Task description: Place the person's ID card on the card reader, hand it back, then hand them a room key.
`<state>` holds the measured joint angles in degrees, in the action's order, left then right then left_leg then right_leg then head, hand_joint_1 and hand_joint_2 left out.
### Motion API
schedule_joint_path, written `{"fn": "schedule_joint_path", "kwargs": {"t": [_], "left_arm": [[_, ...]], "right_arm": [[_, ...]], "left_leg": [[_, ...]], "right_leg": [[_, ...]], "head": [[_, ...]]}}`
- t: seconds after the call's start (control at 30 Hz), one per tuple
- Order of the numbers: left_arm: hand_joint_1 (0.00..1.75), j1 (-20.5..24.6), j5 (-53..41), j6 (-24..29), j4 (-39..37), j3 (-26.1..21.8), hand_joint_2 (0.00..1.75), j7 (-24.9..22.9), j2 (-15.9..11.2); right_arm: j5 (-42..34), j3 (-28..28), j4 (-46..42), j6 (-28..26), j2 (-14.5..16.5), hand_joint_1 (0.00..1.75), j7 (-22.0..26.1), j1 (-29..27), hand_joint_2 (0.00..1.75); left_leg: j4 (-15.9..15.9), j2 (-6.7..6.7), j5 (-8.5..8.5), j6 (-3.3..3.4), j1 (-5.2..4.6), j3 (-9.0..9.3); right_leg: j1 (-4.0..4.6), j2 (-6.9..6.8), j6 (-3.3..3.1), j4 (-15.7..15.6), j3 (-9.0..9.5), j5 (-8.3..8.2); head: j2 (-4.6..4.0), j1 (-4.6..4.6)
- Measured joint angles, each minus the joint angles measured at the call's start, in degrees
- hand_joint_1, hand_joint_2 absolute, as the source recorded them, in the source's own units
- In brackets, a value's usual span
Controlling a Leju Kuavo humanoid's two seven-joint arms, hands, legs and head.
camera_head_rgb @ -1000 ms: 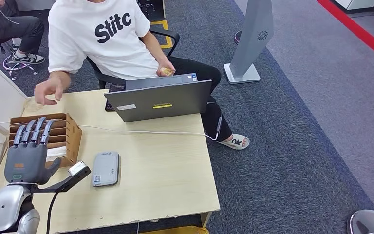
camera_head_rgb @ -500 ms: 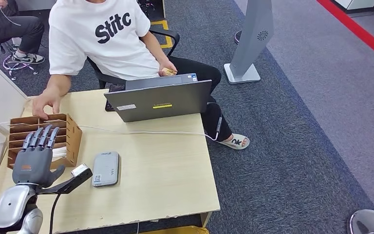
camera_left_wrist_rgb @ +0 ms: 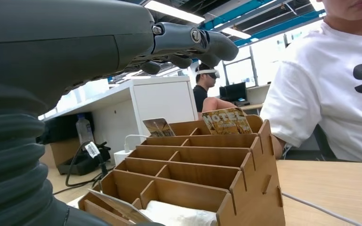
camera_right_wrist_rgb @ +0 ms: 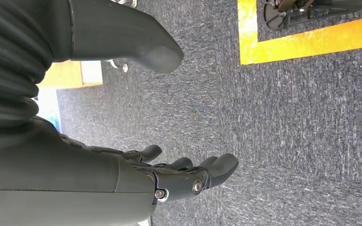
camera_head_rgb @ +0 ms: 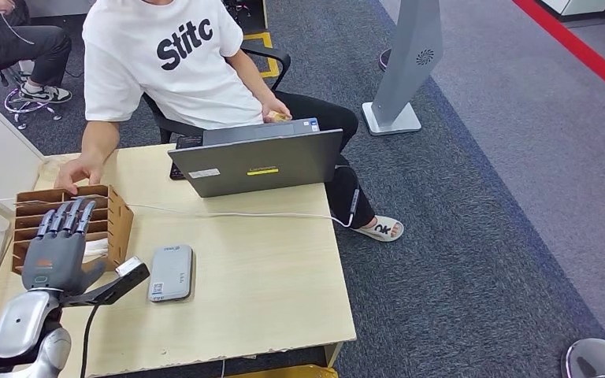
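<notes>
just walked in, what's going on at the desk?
The robot's left hand hovers open over the wooden card organizer, holding nothing. The right hand hangs open above the carpet. The grey card reader lies on the table with no card on it. The seated person's hand rests at the organizer's far edge, in whose far slot stand two cards. An open laptop sits nearby.

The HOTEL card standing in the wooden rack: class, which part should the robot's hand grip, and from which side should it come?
Grip the HOTEL card by its top edge, coming from above. It stands upright in the rack's far slot, so only its upper part is free; the wooden dividers cover the rest. The left hand hovers open over the rack's near end.
</notes>
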<state>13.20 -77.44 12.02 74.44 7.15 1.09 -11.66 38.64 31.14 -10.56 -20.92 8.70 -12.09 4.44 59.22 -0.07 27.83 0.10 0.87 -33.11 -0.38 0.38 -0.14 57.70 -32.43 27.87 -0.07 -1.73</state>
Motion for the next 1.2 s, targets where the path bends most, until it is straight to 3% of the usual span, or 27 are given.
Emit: {"fn": "schedule_joint_path", "kwargs": {"t": [1.13, 1.17, 1.2], "left_arm": [[0.00, 1.47, -3.01, -5.64, -5.45, 0.02, 1.75, -1.93, -1.93], [0.20, 1.54, -3.01, -5.66, -5.61, 0.02, 1.75, -1.98, -1.96], [0.63, 1.61, -3.02, -5.64, -5.78, 0.02, 1.75, -2.03, -1.98]], "right_arm": [[0.32, 1.41, 0.00, 1.31, 0.17, 0.00, 0.26, 0.01, 1.75], [0.33, 1.42, 0.00, 1.30, 0.17, 0.00, 0.26, 0.02, 1.75], [0.33, 1.43, 0.00, 1.29, 0.17, 0.00, 0.26, 0.02, 1.75]], "left_leg": [[0.00, 0.01, 0.00, 0.00, 0.00, 0.00], [0.00, 0.01, 0.00, 0.00, 0.00, 0.00], [0.00, 0.01, 0.00, 0.00, 0.00, 0.00]], "right_leg": [[0.00, 0.01, 0.00, 0.00, 0.00, 0.00], [0.00, 0.01, 0.00, 0.00, 0.00, 0.00], [0.00, 0.01, 0.00, 0.00, 0.00, 0.00]], "head": [[0.00, 0.01], [0.00, 0.00], [0.00, 0.00]]}}
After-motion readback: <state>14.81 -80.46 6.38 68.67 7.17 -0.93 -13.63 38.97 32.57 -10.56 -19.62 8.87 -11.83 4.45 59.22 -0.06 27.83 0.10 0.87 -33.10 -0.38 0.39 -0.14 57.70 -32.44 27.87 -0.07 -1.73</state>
